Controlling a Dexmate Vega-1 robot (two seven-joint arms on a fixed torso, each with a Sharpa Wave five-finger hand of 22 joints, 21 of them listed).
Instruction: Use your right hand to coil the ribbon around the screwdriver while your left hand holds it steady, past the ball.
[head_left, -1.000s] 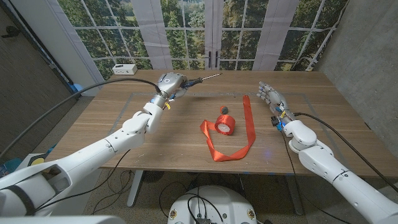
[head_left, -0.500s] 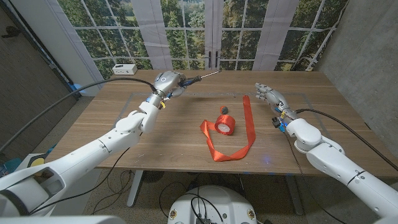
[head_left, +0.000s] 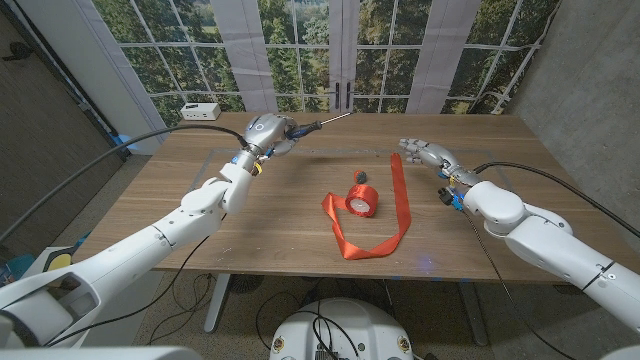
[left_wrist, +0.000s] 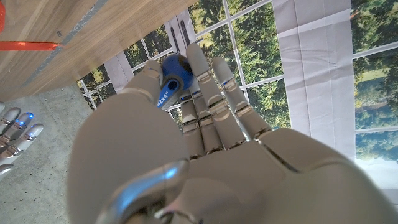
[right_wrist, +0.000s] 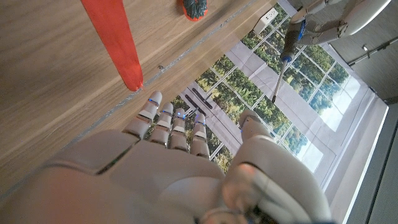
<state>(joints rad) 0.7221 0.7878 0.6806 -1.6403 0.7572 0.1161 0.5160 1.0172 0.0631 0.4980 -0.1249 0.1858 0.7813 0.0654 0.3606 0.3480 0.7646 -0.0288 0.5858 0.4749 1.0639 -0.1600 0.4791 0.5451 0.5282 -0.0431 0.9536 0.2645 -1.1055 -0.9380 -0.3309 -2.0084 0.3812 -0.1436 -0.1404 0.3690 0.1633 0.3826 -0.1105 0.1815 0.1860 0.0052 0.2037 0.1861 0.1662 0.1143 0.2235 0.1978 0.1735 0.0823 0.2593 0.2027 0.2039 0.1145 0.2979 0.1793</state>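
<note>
My left hand (head_left: 268, 132) holds the blue-handled screwdriver (head_left: 325, 122) above the far part of the table, its shaft pointing right. The blue handle (left_wrist: 169, 81) sits between the fingers in the left wrist view. An orange-red ribbon (head_left: 401, 205) lies in a long loop at the table's middle, running to its spool (head_left: 360, 200). A small red and teal ball (head_left: 362, 177) sits just behind the spool. My right hand (head_left: 425, 152) hovers with fingers spread and nothing in it, just right of the ribbon's far end (right_wrist: 115, 40). The right wrist view also has the ball (right_wrist: 194, 7) and the screwdriver (right_wrist: 285, 59).
A white box (head_left: 200, 110) stands at the table's far left corner. Bare wooden table (head_left: 250, 220) lies to the left of the ribbon. Windows stand behind the table.
My right hand has swung left toward the ribbon's far end. The left hand with the screwdriver has barely shifted.
</note>
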